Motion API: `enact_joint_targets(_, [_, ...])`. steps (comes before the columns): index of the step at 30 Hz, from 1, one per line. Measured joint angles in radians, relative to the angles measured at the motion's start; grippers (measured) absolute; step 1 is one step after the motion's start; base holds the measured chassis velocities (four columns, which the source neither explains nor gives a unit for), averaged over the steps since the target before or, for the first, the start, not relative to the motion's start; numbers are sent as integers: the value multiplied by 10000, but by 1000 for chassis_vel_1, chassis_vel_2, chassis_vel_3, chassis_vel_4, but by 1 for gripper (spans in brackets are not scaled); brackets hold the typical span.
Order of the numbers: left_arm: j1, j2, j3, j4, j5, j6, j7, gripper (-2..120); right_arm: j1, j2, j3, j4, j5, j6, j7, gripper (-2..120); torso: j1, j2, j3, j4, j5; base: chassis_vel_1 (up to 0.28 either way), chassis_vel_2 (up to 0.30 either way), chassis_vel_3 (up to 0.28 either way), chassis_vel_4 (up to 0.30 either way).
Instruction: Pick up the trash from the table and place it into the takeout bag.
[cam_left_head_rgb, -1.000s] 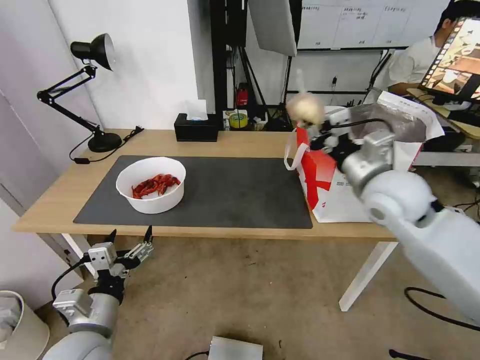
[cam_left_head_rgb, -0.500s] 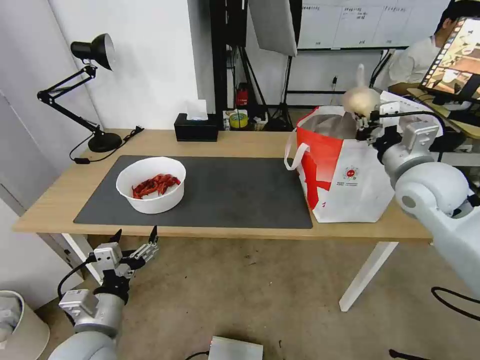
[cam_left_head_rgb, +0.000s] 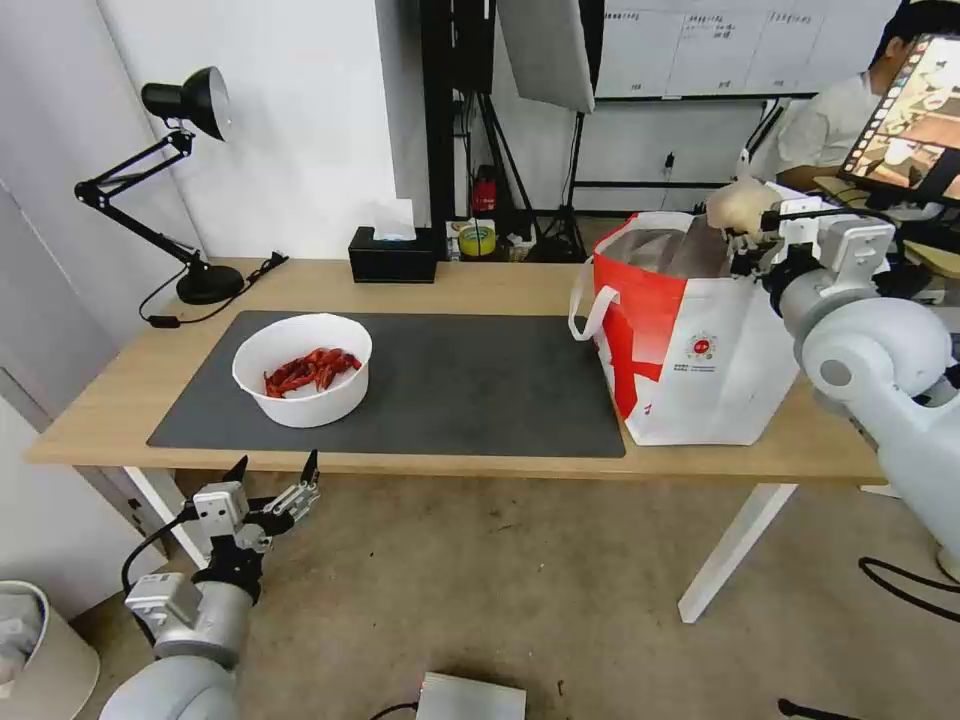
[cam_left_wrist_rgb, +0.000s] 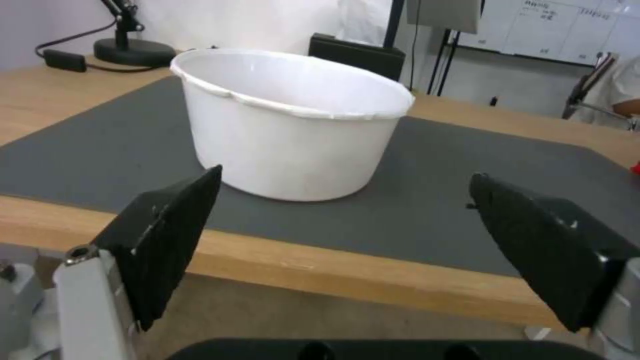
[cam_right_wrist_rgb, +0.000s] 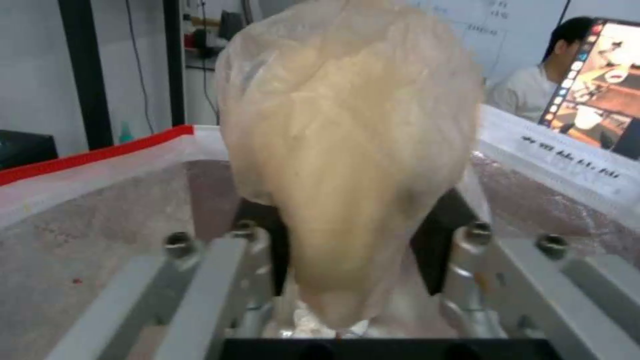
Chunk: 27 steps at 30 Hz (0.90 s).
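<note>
the right gripper (cam_left_head_rgb: 752, 238) hung over the open top of the large boxy white-and-red takeout bag (cam_left_head_rgb: 690, 345) with its silver foil lining, at the bag's far right corner. its jaws were opening around the knotted clear plastic bag holding a beige lump (cam_left_head_rgb: 738, 205), which stood up above the jaws; in the right wrist view the lump (cam_right_wrist_rgb: 347, 145) bulged out past both black pads, with the foil interior (cam_right_wrist_rgb: 100, 235) spread beneath and around the jaws.

the left gripper (cam_left_head_rgb: 272, 478) sat just in front of the near edge of the long light-wood table (cam_left_head_rgb: 480, 285) with its dark grey mat (cam_left_head_rgb: 470, 385), its jaws spread wide apart and holding nothing. straight ahead of those jaws, between the two black fingers (cam_left_wrist_rgb: 170, 235) in the left wrist view, stood the white round bowl (cam_left_wrist_rgb: 290, 122), resting on the mat a little way beyond the table edge. from the head view the bowl (cam_left_head_rgb: 302, 368) held red crayfish shells (cam_left_head_rgb: 310, 370), well apart from the takeout bag.
</note>
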Motion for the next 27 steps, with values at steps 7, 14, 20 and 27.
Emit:
enact_joint_targets(7, [-208, 81, 90, 116, -52, 21, -4, 100, -39, 43, -27, -83, -395, 21, -93, 66, 0, -1, 0, 0, 0, 0, 0, 0, 0])
enact_joint_targets(14, [-309, 136, 121, 159, -93, 37, -19, 100, 19, 69, -73, -109, -445, 21, -187, 91, 0, 0, 0, 0, 0, 0, 0, 0, 0])
enact_joint_targets(20, [-294, 100, 121, 161, -103, 41, -34, 100, -56, 72, -110, -66, -513, 519, -428, 100, 0, 0, 0, 0, 0, 0, 0, 0, 0])
enact_joint_targets(27, [-298, 95, 116, 153, -109, 40, -38, 100, -166, 46, -111, -11, -377, 1672, -1214, 100, 0, 0, 0, 0, 0, 0, 0, 0, 0])
